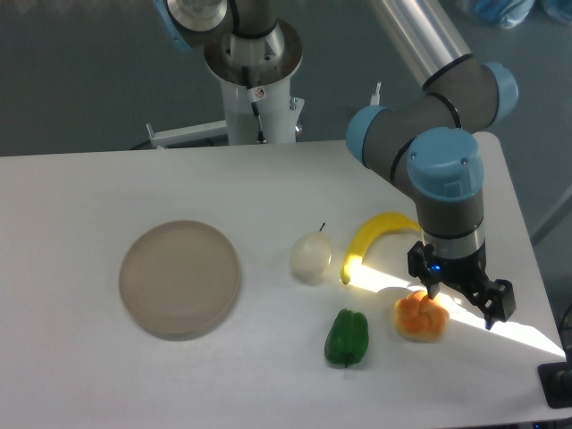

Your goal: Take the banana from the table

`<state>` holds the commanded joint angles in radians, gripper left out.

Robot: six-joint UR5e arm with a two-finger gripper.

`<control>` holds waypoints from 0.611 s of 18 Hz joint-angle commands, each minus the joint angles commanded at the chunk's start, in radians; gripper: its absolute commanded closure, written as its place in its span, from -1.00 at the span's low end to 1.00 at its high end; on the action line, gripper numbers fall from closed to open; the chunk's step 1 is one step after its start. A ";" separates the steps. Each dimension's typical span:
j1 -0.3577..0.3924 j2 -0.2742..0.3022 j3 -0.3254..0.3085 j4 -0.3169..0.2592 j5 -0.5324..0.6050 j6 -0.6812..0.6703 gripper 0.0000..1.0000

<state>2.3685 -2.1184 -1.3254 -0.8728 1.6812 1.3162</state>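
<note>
Where the banana (374, 239) lies on the table (89, 188), the spread gripper (460, 299) just beside, lower right.

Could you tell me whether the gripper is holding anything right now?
Nothing is held: the gripper hangs open over the orange fruit, and the banana lies on the table.

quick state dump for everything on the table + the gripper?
banana: lying on the table, not grasped, far end hidden behind the arm
pear: on the table, left of the banana, stem up
orange fruit: on the table, right under the gripper
green pepper: lying on the table, untouched
plate: flat on the table, nothing on it
gripper: open, over the orange fruit, holding nothing
</note>
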 joint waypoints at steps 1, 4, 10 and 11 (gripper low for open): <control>-0.002 -0.002 0.000 0.002 0.000 -0.002 -1.00; -0.002 0.003 -0.002 0.000 0.000 -0.002 -1.00; 0.003 0.015 -0.011 -0.002 0.000 0.000 -1.00; 0.005 0.017 -0.011 -0.002 0.002 0.000 -1.00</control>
<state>2.3731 -2.1016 -1.3361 -0.8744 1.6828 1.3162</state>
